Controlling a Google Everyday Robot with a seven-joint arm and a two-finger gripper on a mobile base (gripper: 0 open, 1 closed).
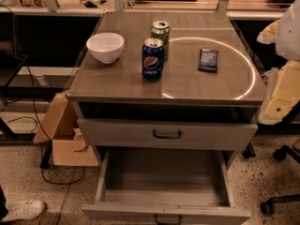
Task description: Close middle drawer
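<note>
Fully pulled out, the middle drawer point(164, 182) fills the bottom centre of the frame. Its low grey front panel faces the camera, with a small dark loop handle point(167, 218) at centre and a long, bare metal tray behind it. Standing out this far, it looks to need a straight push on that panel to go home. Above it, the taller drawer front point(117, 134) sits nearly flush under the cabinet top point(206, 86), a smooth grey slab. On the cabinet top stand a round white bowl point(105, 47), a blue Pepsi can point(153, 58), a green can point(160, 32) just behind it and a flat dark packet point(208, 60), all set back from the front edge. The gripper point(282, 90), a pale cream shape, hangs at the right edge of the frame, well apart from the drawer and touching no part of it. How wide it stands cannot be told. A cardboard box point(65, 135) leans at the cabinet's left.
</note>
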